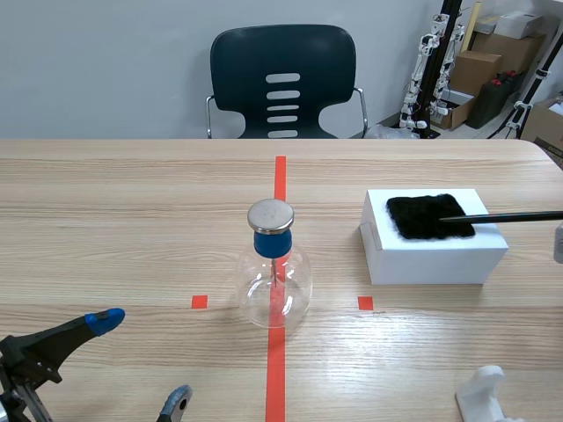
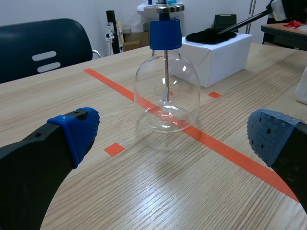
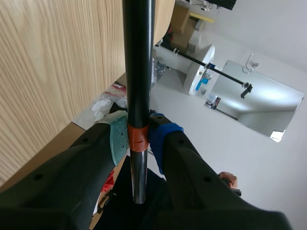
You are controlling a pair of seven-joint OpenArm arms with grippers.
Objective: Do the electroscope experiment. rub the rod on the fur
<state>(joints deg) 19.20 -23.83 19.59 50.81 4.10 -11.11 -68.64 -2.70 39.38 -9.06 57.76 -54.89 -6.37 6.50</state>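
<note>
A black rod (image 1: 510, 216) comes in from the right, and its tip rests on the black fur (image 1: 429, 216) on top of a white box (image 1: 431, 255). In the right wrist view my right gripper (image 3: 138, 140) is shut on the rod (image 3: 138, 67) at an orange band near its end. The electroscope (image 1: 274, 277), a glass flask with a blue cap and a metal disc, stands upright on the centre tape line. My left gripper (image 1: 141, 362) is open and low at the near left. The flask (image 2: 166, 96) stands ahead of its fingers (image 2: 79, 132). Fur (image 2: 211, 34) and rod (image 2: 244, 21) lie beyond.
A white holder (image 1: 488, 396) stands at the near right corner. A dark chair (image 1: 283, 81) is behind the table's far edge, with boxes and equipment at the back right. In the right wrist view the wooden table (image 3: 48, 72) lies beside the rod.
</note>
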